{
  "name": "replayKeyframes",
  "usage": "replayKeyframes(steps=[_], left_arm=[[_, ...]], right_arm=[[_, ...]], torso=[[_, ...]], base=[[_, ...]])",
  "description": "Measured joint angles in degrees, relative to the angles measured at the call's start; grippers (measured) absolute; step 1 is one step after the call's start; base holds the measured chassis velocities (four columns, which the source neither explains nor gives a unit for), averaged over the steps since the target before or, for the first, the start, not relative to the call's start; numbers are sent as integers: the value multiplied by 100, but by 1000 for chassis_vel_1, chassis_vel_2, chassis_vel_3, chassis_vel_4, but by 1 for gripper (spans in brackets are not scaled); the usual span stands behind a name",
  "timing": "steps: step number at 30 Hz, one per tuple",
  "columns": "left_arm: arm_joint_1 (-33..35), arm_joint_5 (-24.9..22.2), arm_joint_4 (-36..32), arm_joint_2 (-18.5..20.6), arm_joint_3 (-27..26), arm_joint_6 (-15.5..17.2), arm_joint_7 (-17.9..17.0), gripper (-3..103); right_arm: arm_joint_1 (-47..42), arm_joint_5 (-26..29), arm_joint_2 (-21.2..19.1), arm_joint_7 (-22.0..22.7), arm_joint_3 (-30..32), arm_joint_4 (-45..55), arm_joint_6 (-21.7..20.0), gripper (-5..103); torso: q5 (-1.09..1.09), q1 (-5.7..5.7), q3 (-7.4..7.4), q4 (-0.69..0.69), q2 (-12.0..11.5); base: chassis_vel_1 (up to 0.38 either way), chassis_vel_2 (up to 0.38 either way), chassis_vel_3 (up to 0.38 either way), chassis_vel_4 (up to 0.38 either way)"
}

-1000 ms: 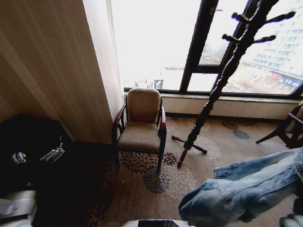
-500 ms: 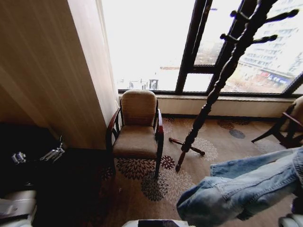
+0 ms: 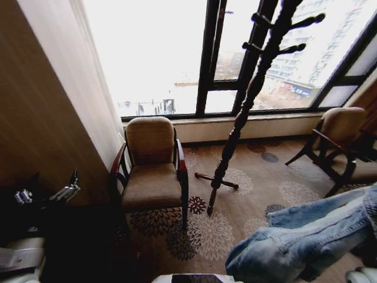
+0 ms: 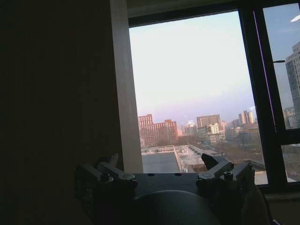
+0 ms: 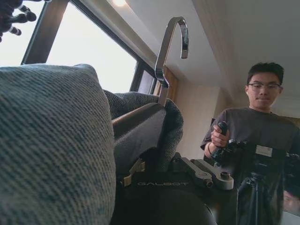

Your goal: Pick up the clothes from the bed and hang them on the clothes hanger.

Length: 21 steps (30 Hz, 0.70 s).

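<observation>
The clothes, a light blue denim jacket (image 3: 306, 239), hang in the air at the lower right of the head view. In the right wrist view the denim (image 5: 51, 140) is draped over the black clothes hanger (image 5: 140, 117), whose metal hook (image 5: 171, 42) sticks up above it. My right gripper (image 5: 157, 152) is shut on the hanger under the collar. My left gripper (image 3: 63, 192) rests low at the left by the dark wall. Its fingers (image 4: 115, 161) are open, with nothing between them. The bed is out of view.
A tall dark wooden coat stand (image 3: 235, 124) with pegs rises from the patterned carpet (image 3: 235, 212) ahead. A tan armchair (image 3: 150, 171) is to its left and another chair (image 3: 341, 141) is at the right. A wood-panelled wall (image 3: 41, 118) is on the left. Large windows are behind.
The camera has turned to the right, so the chair and coat stand slid left in the picture. A second chair came further into view at the right. The jacket kept its place at lower right.
</observation>
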Motion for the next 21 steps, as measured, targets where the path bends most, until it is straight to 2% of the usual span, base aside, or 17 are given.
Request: replayKeyframes(steps=[10,16,21], left_arm=[[0,0,0,0,0,0,0,100],[0,0,0,0,-1,0,0,100],[0,0,0,0,0,0,0,100]], right_arm=[[9,-59,2,67,-38,0,-47,20],[10,-66,9,79,-54,0,-51,20],[7,-79,24,87,-71,1,-54,20]], torso=[[-1,1,0,5,0],[-1,-2,0,3,0],[-1,-1,0,4,0]], base=[[-51,14,36,-41],[-94,-96,100,97],[-215,-178,196,174]])
